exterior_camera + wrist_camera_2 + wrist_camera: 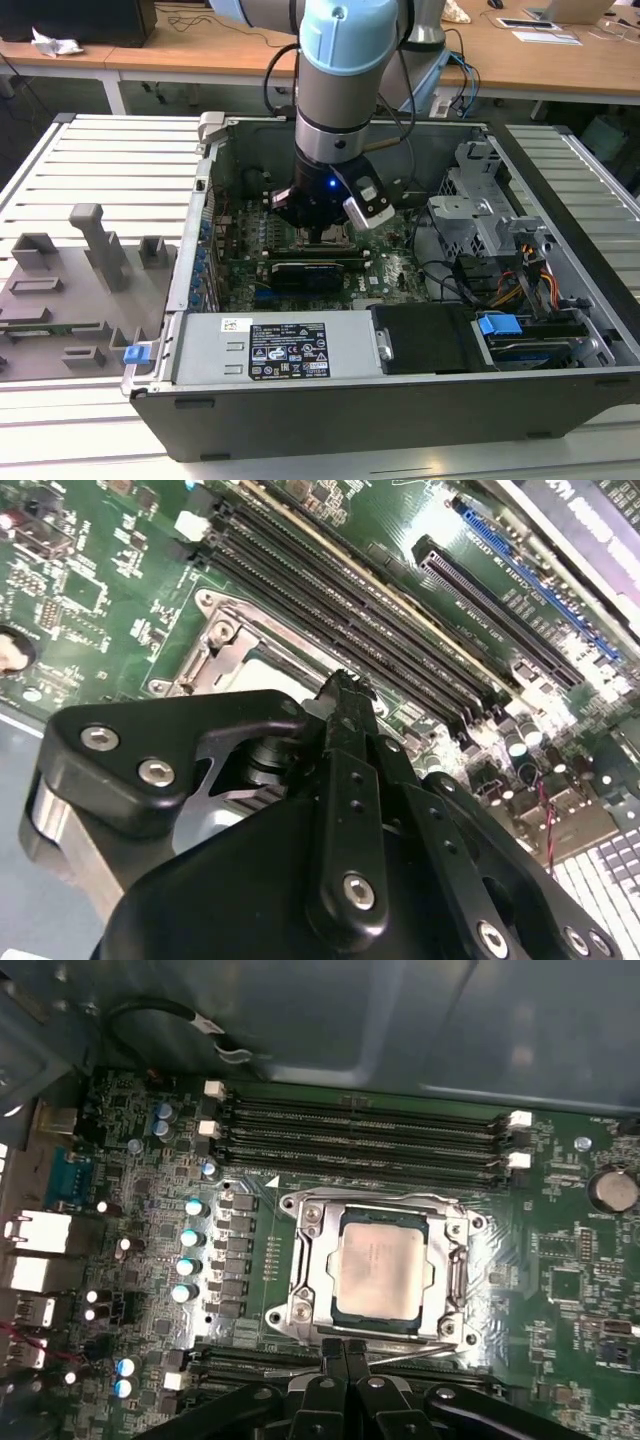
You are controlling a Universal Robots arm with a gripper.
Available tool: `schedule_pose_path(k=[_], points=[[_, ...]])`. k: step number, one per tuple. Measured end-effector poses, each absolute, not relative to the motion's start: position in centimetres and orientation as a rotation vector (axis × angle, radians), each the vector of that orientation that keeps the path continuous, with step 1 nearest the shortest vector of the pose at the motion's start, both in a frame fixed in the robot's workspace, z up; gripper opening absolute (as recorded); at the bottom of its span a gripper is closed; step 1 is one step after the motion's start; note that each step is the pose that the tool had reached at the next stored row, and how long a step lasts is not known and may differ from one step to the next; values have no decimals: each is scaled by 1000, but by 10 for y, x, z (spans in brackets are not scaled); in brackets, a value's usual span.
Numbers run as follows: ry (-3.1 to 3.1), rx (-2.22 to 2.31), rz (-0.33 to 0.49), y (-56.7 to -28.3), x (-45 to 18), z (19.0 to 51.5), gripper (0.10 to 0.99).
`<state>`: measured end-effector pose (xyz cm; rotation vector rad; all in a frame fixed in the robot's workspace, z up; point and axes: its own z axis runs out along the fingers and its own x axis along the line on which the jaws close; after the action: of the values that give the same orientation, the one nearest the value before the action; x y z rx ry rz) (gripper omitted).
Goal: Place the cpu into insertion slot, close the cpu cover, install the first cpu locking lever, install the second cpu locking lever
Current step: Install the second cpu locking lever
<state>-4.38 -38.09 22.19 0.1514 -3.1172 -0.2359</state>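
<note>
The arm is reaching down into the open computer case (560,330) on the slatted table (110,160), with the end effector (345,1355) hovering just at the near edge of the insertion slot (300,1305) in the first wrist view. The cpu (382,1268) is sitting flat inside the slot, silvery top showing through the window of the cpu cover (455,1260), which is lying down over it. The fingers (332,1360) are pressed together, pinching nothing, tip just beside a thin wire locking lever (420,1352) running along the socket's near side. Four memory slots (360,1140) are lying beyond the socket, well apart from the tip. Judgement: placing and closing look done; a lever step is in hand. The next move is calling for pushing that lever down and sideways under its catch without scraping the board (590,1290).
</note>
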Motion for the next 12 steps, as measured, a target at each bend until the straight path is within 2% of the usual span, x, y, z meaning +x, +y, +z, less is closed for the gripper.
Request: schedule_pose_path(k=[12], points=[[-3114,152,-289,-386,-57,216,106]])
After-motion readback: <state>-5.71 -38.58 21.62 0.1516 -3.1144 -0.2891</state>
